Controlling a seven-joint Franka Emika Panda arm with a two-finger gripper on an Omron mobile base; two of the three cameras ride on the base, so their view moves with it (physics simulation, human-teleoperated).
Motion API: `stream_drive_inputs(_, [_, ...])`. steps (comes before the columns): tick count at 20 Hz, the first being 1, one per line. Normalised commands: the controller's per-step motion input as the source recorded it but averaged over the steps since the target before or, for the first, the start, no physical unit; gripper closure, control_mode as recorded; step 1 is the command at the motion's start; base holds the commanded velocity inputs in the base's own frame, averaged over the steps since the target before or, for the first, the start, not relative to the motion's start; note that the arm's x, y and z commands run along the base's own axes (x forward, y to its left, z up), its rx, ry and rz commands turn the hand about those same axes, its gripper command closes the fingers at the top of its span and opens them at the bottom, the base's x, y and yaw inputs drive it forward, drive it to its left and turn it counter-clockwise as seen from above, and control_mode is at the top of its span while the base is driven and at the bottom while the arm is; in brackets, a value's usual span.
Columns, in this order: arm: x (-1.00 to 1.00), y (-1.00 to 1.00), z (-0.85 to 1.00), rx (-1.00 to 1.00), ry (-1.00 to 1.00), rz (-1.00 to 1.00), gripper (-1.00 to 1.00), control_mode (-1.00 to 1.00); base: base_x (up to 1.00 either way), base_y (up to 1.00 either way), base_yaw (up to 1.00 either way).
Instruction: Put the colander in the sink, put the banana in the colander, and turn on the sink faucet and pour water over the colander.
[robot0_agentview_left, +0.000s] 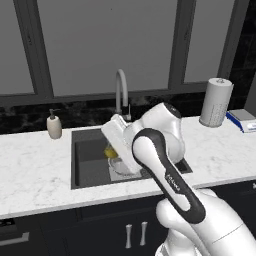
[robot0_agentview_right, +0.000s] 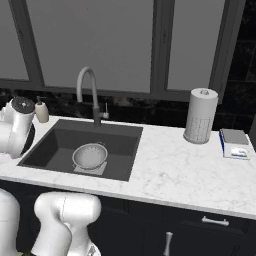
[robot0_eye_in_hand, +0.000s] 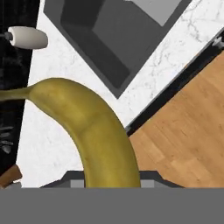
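Left base view: the banana (robot0_agentview_left: 110, 150) shows as a yellow patch against the sink (robot0_agentview_left: 87, 167) in the picture, but is held up well to the left of the colander (robot0_agentview_left: 120, 165); the arm hides the gripper, so the descent should be slow and centred on the bowl. Right base view: the colander (robot0_agentview_right: 90, 156) rests on the sink (robot0_agentview_right: 60, 145) floor below the faucet (robot0_agentview_right: 88, 90), apparently empty. Hand view: the jaws are clamped on the banana (robot0_eye_in_hand: 94, 131), fingertips showing on either side of it, its lower end cut off.
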Motion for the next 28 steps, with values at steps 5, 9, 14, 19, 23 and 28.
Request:
stream_drive_inputs(5, [-0.56,-1.00,0.57,0.39,0.38,-0.16,1.00,-1.00,0.00,0.00,0.00])
stream_drive_inputs(9, [-0.24,-1.00,0.42,0.27,0.42,-0.14,1.00,-1.00,0.00,0.00,0.00])
stream_drive_inputs(14, [-0.03,-1.00,0.33,0.09,0.40,-0.13,1.00,-1.00,0.00,0.00,0.00])
stream_drive_inputs(19, [0.03,-0.89,0.13,-0.07,0.21,-0.05,1.00,-1.00,0.00,0.00,0.00])
stream_drive_inputs(23, [0.35,-0.63,0.00,-0.13,0.02,0.00,1.00,-1.00,0.00,0.00,0.00])
stream_drive_inputs(28, [0.90,-0.24,-0.09,-0.01,0.00,0.00,1.00,-1.00,0.00,0.00,0.00])
